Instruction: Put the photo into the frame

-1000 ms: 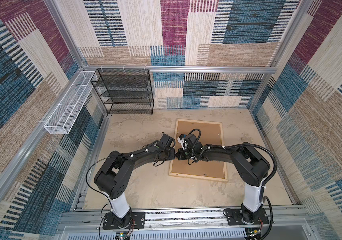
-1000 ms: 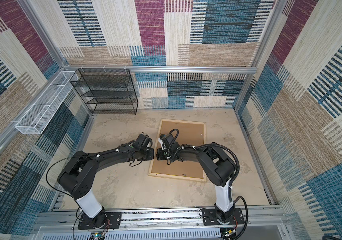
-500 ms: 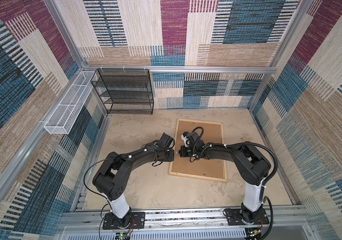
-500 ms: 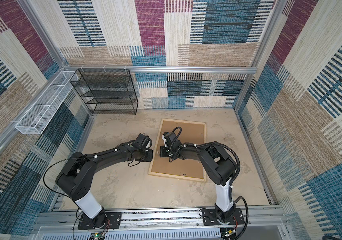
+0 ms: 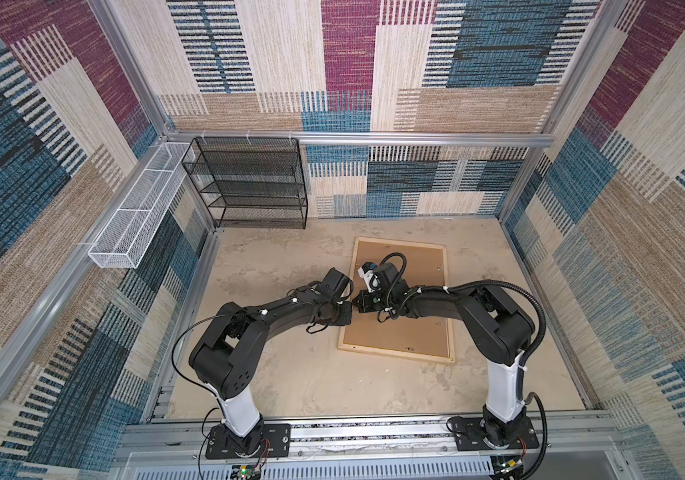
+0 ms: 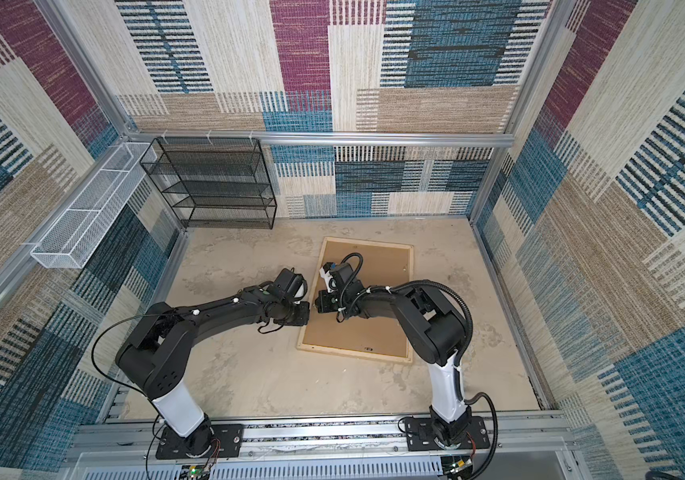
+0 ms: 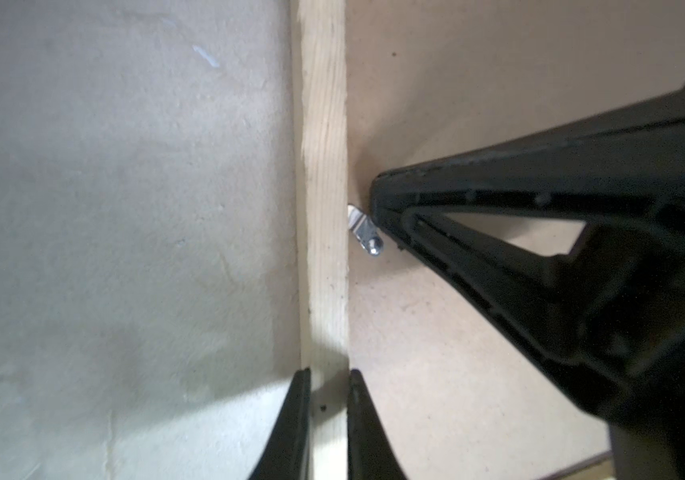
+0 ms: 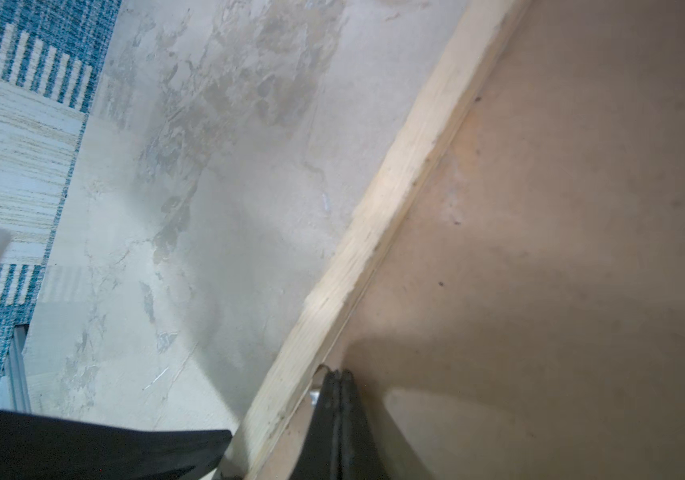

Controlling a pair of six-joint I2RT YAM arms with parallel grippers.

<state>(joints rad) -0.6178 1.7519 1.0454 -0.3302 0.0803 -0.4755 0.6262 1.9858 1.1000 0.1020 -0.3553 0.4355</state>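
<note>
On tabletop [image 7: 124,208], at frame [image 7: 324,124] edge: left pincer [image 7: 329,399] gripping frame; right pincer [image 8: 337,380] closed tight, holding nothing, tip touching metal tab [image 7: 367,237] on backing [image 7: 477,83]

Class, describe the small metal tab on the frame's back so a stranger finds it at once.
The frame lies back up: brown board inside pale wooden bars. On its left bar's inner edge, at the shut right gripper's tip, juts the tab, shiny silver against matt wood.

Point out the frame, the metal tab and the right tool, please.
frame [image 7: 324,166]: left wrist view, on its pale wooden bar.
metal tab [image 7: 363,232]: left wrist view, on its shiny middle.
right tool [image 8: 337,376]: right wrist view, midway between its closed fingertips.
</note>
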